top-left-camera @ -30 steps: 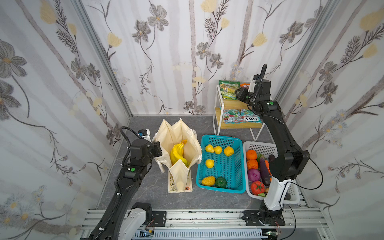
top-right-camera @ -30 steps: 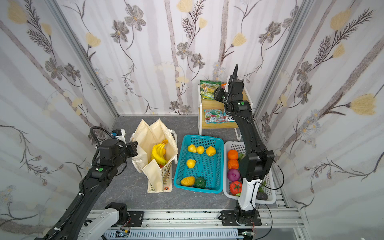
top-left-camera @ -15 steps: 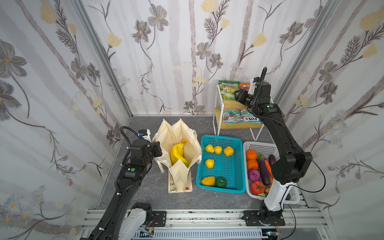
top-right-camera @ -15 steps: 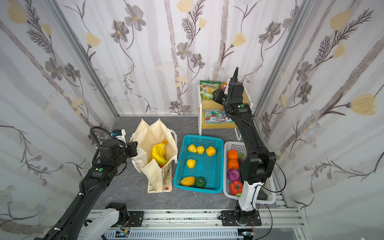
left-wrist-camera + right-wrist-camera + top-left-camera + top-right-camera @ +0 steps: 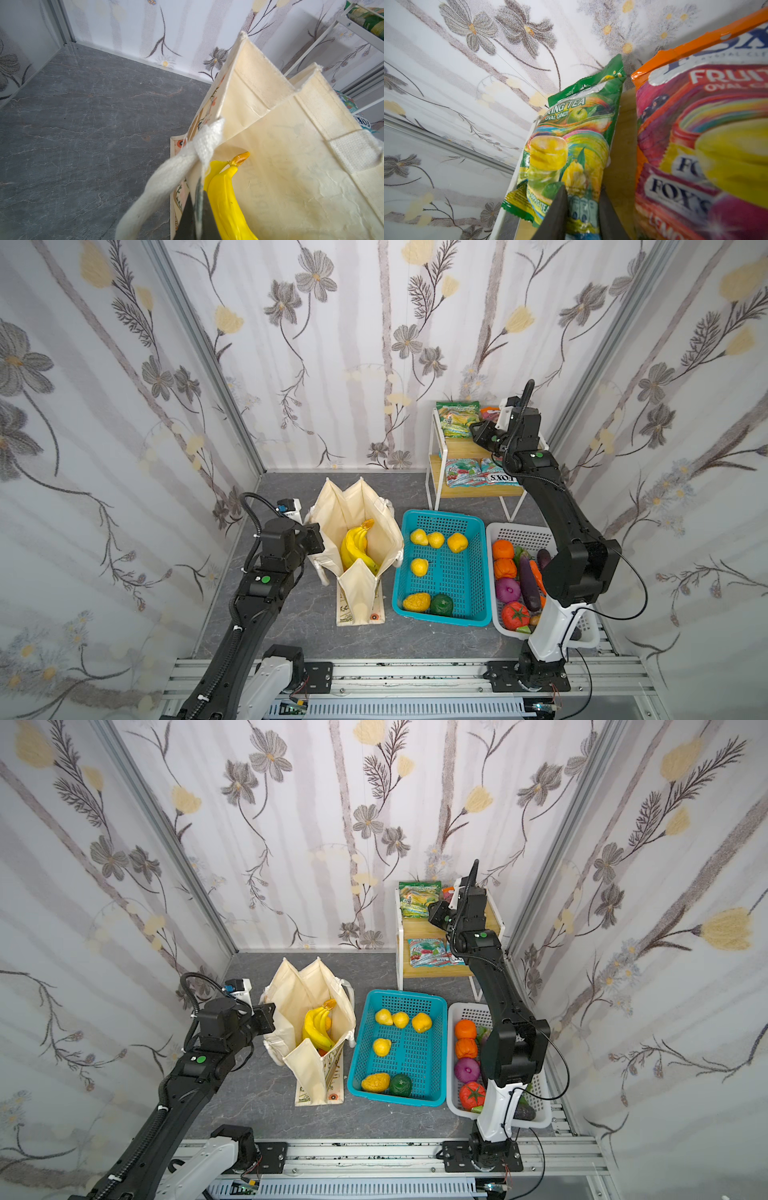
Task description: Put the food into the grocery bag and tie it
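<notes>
While my left gripper clamped the tote rim, the jaws of my right gripper straddled the green candy packet, grip unclear, so I meant to pinch firmly before lifting.

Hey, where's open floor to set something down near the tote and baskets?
Bare floor lies between the grocery bag and the shelf, plus the strip between teal basket and front rail. Crowded: white basket, shelf tiers.

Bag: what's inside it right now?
A banana bunch stands inside the bag, with something orange partly showing beside it. The bag's floor and anything under the bananas are hidden.
</notes>
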### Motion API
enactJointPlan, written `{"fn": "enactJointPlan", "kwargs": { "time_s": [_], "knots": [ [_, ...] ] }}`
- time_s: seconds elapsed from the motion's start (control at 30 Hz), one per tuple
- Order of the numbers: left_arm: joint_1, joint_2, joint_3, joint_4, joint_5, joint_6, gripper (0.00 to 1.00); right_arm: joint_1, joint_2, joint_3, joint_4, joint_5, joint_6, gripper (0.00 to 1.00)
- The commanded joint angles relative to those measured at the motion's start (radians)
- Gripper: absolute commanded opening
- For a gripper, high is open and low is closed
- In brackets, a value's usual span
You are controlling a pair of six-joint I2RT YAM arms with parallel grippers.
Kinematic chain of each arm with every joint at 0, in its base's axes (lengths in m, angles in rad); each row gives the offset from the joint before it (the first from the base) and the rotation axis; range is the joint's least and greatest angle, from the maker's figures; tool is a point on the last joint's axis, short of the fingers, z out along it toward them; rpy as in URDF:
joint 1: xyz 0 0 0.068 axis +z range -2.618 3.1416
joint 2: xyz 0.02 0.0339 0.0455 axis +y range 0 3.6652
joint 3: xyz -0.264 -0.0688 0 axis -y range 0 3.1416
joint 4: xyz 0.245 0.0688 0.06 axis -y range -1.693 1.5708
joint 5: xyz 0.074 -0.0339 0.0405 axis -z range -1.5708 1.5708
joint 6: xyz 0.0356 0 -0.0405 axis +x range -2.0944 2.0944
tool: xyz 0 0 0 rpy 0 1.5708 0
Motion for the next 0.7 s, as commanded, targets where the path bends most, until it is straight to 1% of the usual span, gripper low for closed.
{"fn": "enactJointPlan", "kwargs": {
  "time_s": [0.0, 0.13, 0.27, 0.37, 0.47, 0.67],
  "knots": [
    [0.0, -0.001, -0.004, -0.01, 0.005, 0.002, 0.0, 0.002, -0.04, -0.053, 0.062, -0.025, 0.038, 0.17],
    [0.0, -0.001, -0.003, -0.009, 0.007, 0.002, 0.0, 0.002, -0.074, -0.059, 0.066, -0.039, 0.038, 0.11],
    [-0.001, -0.003, -0.004, -0.01, 0.005, 0.002, 0.0, 0.005, -0.109, -0.06, 0.041, -0.041, 0.03, 0.08],
    [0.0, -0.001, -0.004, -0.01, 0.003, 0.002, 0.0, 0.007, -0.154, -0.079, 0.013, -0.014, 0.019, 0.08],
    [0.0, -0.001, -0.004, -0.011, 0.005, 0.002, 0.0, 0.007, -0.192, -0.118, -0.001, -0.014, 0.007, 0.09],
    [0.0, -0.004, -0.005, -0.01, 0.004, 0.002, 0.0, 0.007, -0.285, -0.281, 0.045, -0.049, 0.002, 0.11]
  ]
}}
